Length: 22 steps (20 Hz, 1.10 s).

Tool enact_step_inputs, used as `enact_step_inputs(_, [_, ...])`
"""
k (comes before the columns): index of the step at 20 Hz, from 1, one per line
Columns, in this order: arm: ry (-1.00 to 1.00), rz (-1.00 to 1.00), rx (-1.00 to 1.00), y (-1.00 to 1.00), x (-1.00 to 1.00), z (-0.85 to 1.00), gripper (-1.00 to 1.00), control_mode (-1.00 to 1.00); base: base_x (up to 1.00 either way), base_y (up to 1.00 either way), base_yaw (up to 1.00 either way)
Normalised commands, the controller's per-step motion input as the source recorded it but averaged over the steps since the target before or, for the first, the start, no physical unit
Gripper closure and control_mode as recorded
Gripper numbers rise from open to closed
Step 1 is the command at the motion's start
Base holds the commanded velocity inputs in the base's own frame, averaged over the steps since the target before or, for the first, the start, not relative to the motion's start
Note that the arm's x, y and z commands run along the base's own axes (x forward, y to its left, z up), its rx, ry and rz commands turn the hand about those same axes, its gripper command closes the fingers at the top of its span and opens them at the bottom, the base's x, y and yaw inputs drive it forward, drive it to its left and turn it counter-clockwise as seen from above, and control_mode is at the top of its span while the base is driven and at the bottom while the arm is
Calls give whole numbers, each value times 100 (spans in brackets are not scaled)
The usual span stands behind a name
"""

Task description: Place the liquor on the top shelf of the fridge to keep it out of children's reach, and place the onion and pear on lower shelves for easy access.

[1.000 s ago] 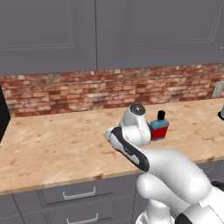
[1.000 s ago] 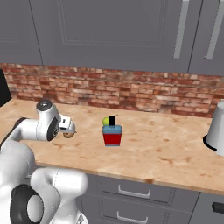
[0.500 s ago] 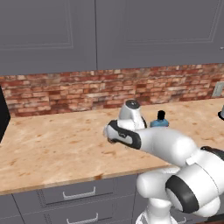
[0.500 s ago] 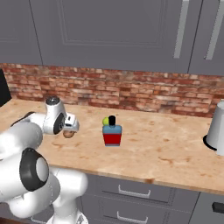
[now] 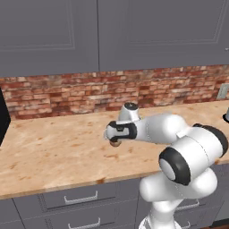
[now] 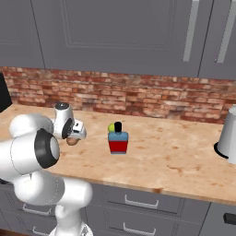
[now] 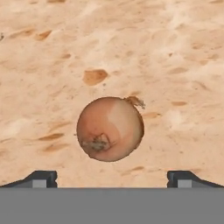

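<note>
The gripper (image 7: 112,177) hangs directly above the onion (image 7: 110,128) with its jaws spread wide, nothing between them; in the hand view the two dark fingertips (image 7: 40,178) stand well apart at either side, and the onion sits centred between them without touching either. The onion rests on the wooden countertop (image 7: 52,52), stem stub and root patch visible, with bare mottled wood on all sides of it. In the right base view the gripper (image 6: 73,136) points down at the counter with the onion (image 6: 72,141) just below it, partly covered by the hand. To the gripper's right in that view, apart from the onion, stands the liquor (image 6: 118,140), upright, with blue shoulders, red band and black cap. The pear (image 6: 111,127) sits just behind the bottle, at its far left shoulder, partly hidden by it; contact between them cannot be told. Further right, well apart, a pale grey upright vessel (image 6: 229,141) stands near the frame edge on a dark base. In the left base view the gripper (image 5: 117,136) shows with the onion (image 5: 115,143) beneath it, and the arm's own forearm covers the spot where the bottle stands. Behind the counter runs a brick backsplash (image 6: 138,97), with grey wall cabinets (image 6: 110,32) above and grey drawers (image 6: 138,203) below the counter edge. Nothing lies between the open fingers and the onion.
</note>
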Motion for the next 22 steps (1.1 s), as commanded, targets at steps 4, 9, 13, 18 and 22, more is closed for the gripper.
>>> enact_step_inputs(4, [3, 0, 0, 14, 29, -33, -100, -100, 0, 0, 0])
enact_step_inputs(9, [2, -1, 0, 10, 26, -33, -100, -100, 0, 0, 0])
enact_step_inputs(13, [4, -2, 0, 0, 19, -35, 100, -100, 0, 0, 0])
enact_step_inputs(18, [10, -3, 0, 0, 3, -40, 100, -100, 0, 0, 0])
enact_step_inputs(22, [0, 0, 0, -12, -10, -12, 100, -100, 0, 0, 0])
